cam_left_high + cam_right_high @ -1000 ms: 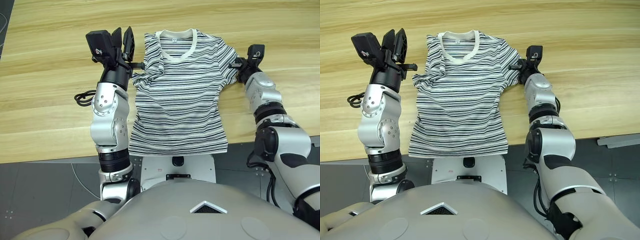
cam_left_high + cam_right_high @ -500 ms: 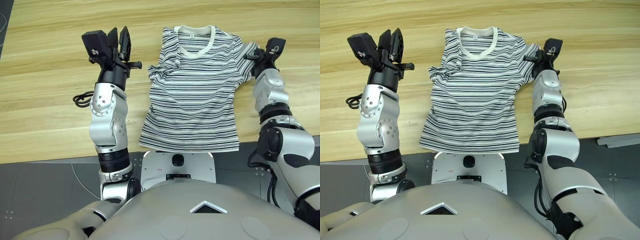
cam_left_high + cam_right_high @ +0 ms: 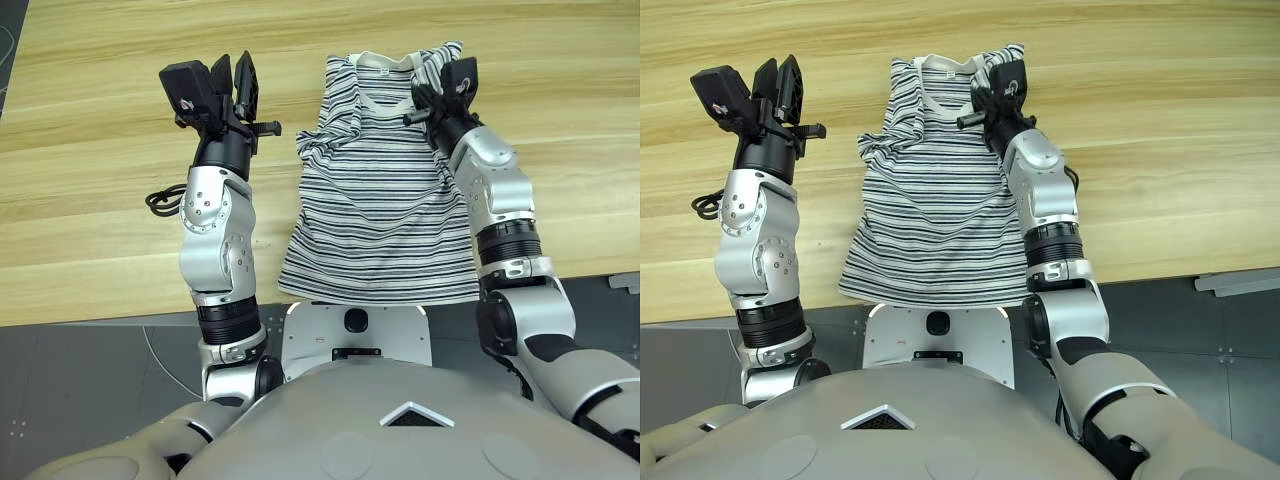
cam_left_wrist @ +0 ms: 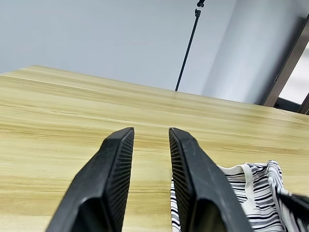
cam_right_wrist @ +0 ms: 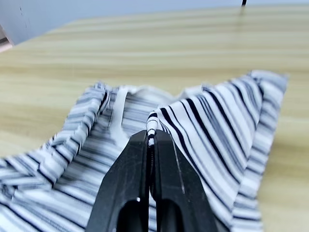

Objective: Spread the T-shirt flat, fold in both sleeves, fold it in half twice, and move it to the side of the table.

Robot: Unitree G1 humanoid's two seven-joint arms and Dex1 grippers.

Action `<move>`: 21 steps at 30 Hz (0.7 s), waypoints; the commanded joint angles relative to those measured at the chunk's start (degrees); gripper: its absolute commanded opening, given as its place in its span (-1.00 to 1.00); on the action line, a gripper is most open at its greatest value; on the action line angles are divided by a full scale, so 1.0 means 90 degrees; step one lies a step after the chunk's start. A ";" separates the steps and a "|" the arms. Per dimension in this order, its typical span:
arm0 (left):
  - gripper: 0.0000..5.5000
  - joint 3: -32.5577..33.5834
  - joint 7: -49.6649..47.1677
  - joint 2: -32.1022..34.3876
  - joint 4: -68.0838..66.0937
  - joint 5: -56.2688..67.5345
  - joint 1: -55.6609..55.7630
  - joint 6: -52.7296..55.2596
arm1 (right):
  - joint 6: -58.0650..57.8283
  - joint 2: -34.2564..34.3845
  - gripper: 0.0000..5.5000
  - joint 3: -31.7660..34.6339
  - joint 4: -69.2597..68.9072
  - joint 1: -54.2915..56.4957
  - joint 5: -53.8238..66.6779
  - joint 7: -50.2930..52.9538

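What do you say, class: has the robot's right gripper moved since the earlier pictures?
Yes. Against the light wooden table, the right gripper, shut on the sleeve of the striped T-shirt, has swung toward the robot's left, in over the shirt.

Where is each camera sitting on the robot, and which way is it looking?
Left eye view: on the head, looking forward and down at the table and the striped T-shirt; both arms show.
Right eye view: the head's other eye, same scene and arms.
Left wrist view: on the left wrist, looking along the open left gripper across the table.
Right wrist view: on the right wrist, looking along the right gripper, shut on the T-shirt's edge.
Shared: both wrist views catch the T-shirt on the table.
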State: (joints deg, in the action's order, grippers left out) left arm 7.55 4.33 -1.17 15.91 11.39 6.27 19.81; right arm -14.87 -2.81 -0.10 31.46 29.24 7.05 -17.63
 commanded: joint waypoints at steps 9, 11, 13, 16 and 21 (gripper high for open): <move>-0.50 0.0020 -0.0099 0.0003 -0.0096 0.0109 -0.0010 -0.0067 | -0.0010 0.0169 -0.64 0.0119 -0.1054 -0.0600 0.1006 -0.1344; -0.50 0.0024 -0.0089 0.0009 -0.0113 0.0122 -0.0008 -0.0078 | 0.0118 0.0219 -0.46 0.0168 -0.1510 -0.0753 0.1388 -0.1769; -0.50 0.0036 -0.0083 0.0019 -0.0118 0.0134 -0.0008 -0.0088 | 0.0152 0.0225 -0.36 0.0181 -0.1772 -0.0836 0.1569 -0.1938; -0.50 0.0045 -0.0061 0.0051 -0.0106 0.0153 -0.0007 -0.0076 | 0.0099 0.0133 -0.15 0.0096 -0.1975 -0.0910 0.1555 -0.1972; -0.50 -0.0092 0.0706 0.0956 0.0133 -0.0096 -0.0016 -0.0433 | 0.1068 -0.0632 -0.15 -0.0471 -0.2767 -0.1199 0.0848 -0.2632</move>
State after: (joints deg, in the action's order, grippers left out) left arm 7.50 6.47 2.36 15.45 12.35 6.26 18.93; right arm -10.71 -4.56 -1.87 10.22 19.87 18.85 -38.84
